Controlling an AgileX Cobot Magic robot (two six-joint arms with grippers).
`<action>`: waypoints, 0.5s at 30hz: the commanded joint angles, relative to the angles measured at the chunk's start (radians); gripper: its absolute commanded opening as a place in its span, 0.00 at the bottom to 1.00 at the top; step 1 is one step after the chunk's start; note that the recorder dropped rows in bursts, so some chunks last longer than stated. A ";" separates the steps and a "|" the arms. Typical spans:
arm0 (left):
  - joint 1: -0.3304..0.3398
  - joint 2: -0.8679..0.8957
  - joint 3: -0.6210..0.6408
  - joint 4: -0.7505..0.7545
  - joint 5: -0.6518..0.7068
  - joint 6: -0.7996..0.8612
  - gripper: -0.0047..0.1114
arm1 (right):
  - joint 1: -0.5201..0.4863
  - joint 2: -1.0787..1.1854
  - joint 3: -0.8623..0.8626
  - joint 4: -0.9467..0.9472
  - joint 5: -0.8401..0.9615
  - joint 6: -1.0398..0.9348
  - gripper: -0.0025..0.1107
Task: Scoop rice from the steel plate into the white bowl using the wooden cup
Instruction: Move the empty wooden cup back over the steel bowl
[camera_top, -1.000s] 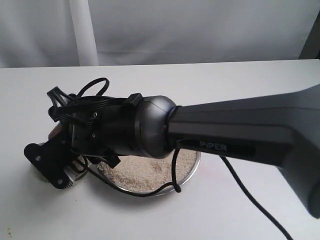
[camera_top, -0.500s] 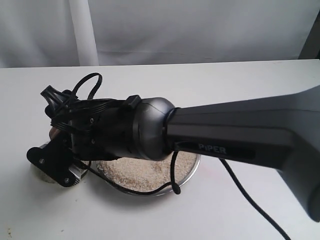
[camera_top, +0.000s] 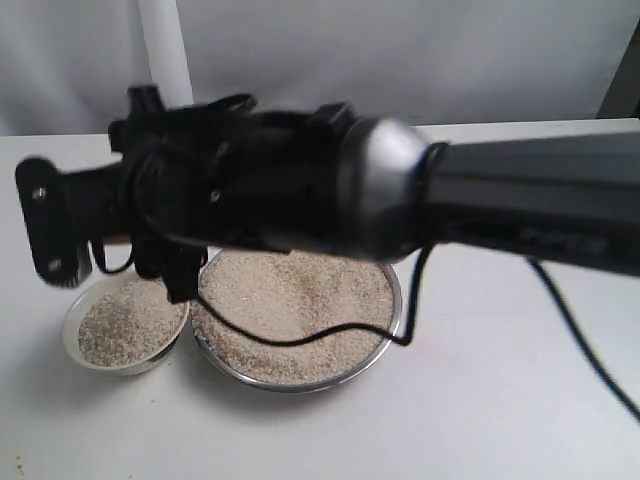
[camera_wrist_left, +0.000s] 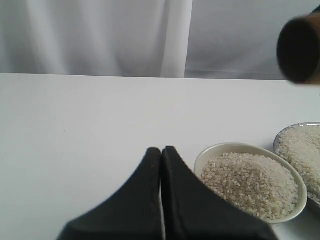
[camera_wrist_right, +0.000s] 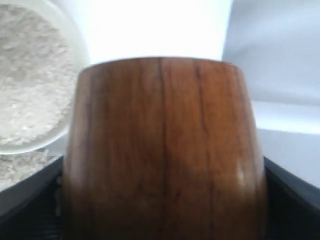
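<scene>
the wooden cup (camera_wrist_right: 160, 150) is being pinched by the right claw (camera_wrist_right: 162, 202), with a dark finger (camera_wrist_right: 30, 200) being pressed against each side of its reddish-brown wall. it is being held in the air, higher than the white bowl (camera_top: 70, 325) and apart from it. in the left wrist view it is being shown tipped, its dark mouth being turned sideways. in the exterior view the cup is being hidden by the blurred right arm (camera_top: 420, 200), which is being stretched above the white bowl.

the white bowl is being carried by the bench (camera_top: 480, 420), and rice (camera_wrist_left: 250, 182) is being held in it, heaped almost to the rim. the steel plate (camera_top: 300, 385) is being seen just beside the white bowl; whether the rims are touching cannot be told. more rice is being spread across the plate in a wide, shallow layer.

the left claw (camera_wrist_left: 161, 150) is being kept pressed together, with nothing between its fingers. it is being held well above bare bench near the white bowl, on the side away from the steel plate.
</scene>
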 joint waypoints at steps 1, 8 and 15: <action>-0.005 0.000 -0.006 -0.006 -0.007 -0.002 0.04 | -0.065 -0.139 0.089 0.009 -0.034 0.109 0.05; -0.005 0.000 -0.006 -0.006 -0.007 -0.002 0.04 | -0.179 -0.184 0.263 -0.021 -0.053 0.091 0.05; -0.005 0.000 -0.006 -0.006 -0.007 -0.002 0.04 | -0.236 -0.074 0.289 -0.041 -0.056 -0.048 0.05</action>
